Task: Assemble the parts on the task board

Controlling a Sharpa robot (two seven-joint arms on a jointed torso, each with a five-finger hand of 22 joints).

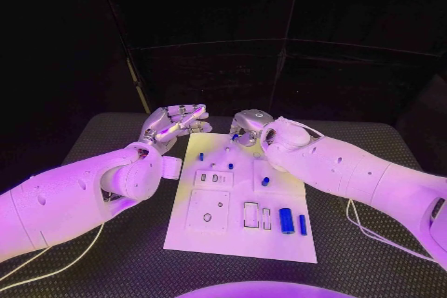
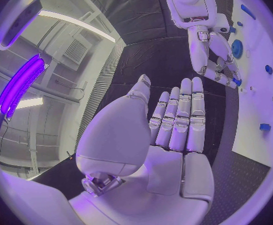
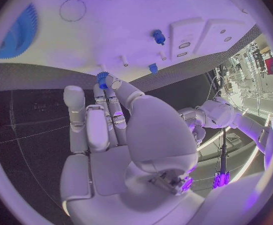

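Note:
The white task board (image 1: 235,241) lies in the middle of the black table. My right hand (image 1: 250,127) hovers over the board's far end. In the right wrist view it pinches a small blue part (image 3: 102,77) between thumb and fingertips, just above the board (image 3: 111,30). A blue gear (image 3: 16,32) sits nearby on the board. My left hand (image 1: 177,123) is raised beside the board's far left corner, its flat fingers (image 2: 177,120) holding nothing. Small blue pegs (image 1: 200,157) (image 1: 265,180) stand on the board and two blue cylinders (image 1: 287,220) lie near its front right.
Recessed pockets (image 1: 207,211) and slots (image 1: 251,214) mark the board's front half. A thin white cable (image 1: 358,223) loops on the table right of the board, and another (image 1: 56,256) runs under my left arm.

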